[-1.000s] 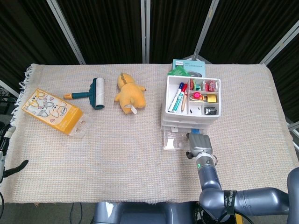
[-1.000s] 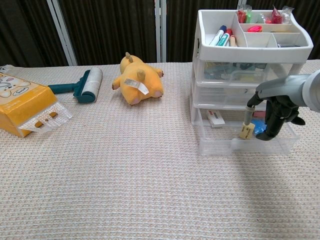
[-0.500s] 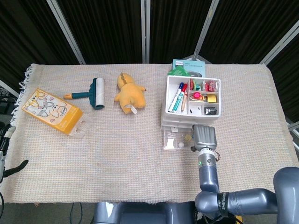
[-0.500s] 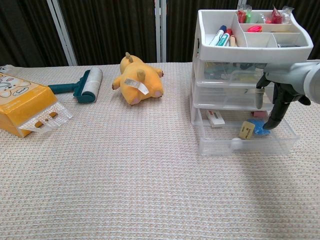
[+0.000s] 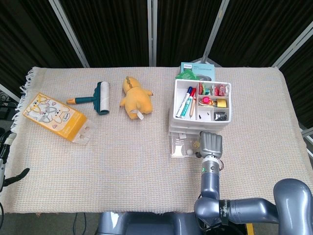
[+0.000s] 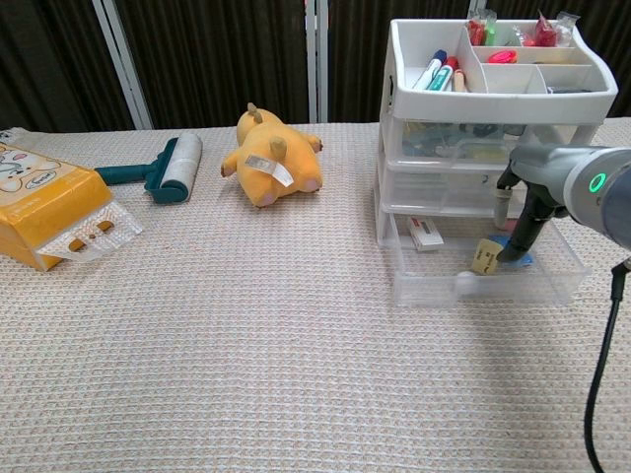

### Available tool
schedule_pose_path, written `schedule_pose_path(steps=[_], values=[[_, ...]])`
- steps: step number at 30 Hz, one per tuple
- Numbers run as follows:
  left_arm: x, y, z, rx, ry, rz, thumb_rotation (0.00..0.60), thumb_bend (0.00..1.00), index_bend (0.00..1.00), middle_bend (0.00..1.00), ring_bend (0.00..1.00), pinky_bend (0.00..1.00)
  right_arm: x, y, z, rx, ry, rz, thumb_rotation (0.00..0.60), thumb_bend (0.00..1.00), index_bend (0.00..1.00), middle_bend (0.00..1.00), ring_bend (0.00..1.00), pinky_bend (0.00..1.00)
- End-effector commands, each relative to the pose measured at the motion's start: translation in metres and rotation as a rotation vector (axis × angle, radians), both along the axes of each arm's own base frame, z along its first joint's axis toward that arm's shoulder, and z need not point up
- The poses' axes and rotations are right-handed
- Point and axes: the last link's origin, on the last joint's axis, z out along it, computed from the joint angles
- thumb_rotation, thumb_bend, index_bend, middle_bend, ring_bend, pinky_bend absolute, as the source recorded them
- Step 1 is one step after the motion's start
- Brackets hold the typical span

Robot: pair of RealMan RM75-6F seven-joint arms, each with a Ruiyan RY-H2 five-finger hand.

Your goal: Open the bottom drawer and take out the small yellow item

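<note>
The clear plastic drawer unit stands at the right of the table, its bottom drawer pulled out. Inside the drawer the small yellow item leans tilted, just left of a blue piece. My right hand reaches down into the drawer, and its dark fingertips are right beside the yellow item, with no grip showing. From the head view the right hand covers the drawer's right part and the yellow item peeks out at its left. My left hand barely shows at the left edge.
A white tray of markers and small things tops the unit. A white box lies in the open drawer. A yellow plush, a lint roller and an orange carton lie to the left on the woven cloth.
The right hand lifted off the yellow item, rose to the middle drawer, then came back down into the bottom drawer beside it. The item stayed in the drawer.
</note>
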Motion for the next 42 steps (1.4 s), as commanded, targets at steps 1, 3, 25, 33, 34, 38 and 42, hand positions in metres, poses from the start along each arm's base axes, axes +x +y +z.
schedule_pose_path(steps=[1,3,25,33,34,38,42], values=[[0.0,0.0,0.0,-0.002,0.001,0.002,0.6,0.17,0.0,0.0,0.0,0.0,-0.001,-0.001,-0.003,0.003,-0.029,-0.021,0.6,0.16,0.49,1.0,1.0,0.83],[0.0,0.0,0.0,-0.004,0.002,0.002,0.6,0.17,0.0,0.0,0.0,0.0,-0.003,-0.002,-0.005,-0.004,-0.04,-0.025,0.6,0.18,0.49,1.0,1.0,0.83],[0.0,0.0,0.0,-0.006,-0.002,0.002,0.6,0.17,0.0,0.0,0.0,0.0,-0.011,-0.006,-0.012,-0.029,-0.106,-0.052,0.6,0.21,0.44,1.0,1.0,0.83],[0.0,0.0,0.0,-0.009,0.0,0.004,0.6,0.17,0.0,0.0,0.0,0.0,-0.015,-0.005,-0.016,-0.023,-0.124,-0.063,0.6,0.21,0.42,1.0,1.0,0.83],[0.0,0.0,0.0,-0.008,0.0,0.004,0.6,0.17,0.0,0.0,0.0,0.0,-0.015,-0.005,-0.017,-0.022,-0.125,-0.062,0.6,0.21,0.42,1.0,1.0,0.83],[0.0,-0.001,0.0,-0.007,-0.001,0.004,0.6,0.17,0.0,0.0,0.0,0.0,-0.015,-0.004,-0.019,-0.022,-0.135,-0.059,0.6,0.21,0.41,1.0,1.0,0.83],[0.0,-0.001,0.0,-0.009,-0.001,0.003,0.6,0.17,0.0,0.0,0.0,0.0,-0.015,-0.004,-0.021,-0.027,-0.142,-0.052,0.6,0.21,0.41,1.0,1.0,0.83]])
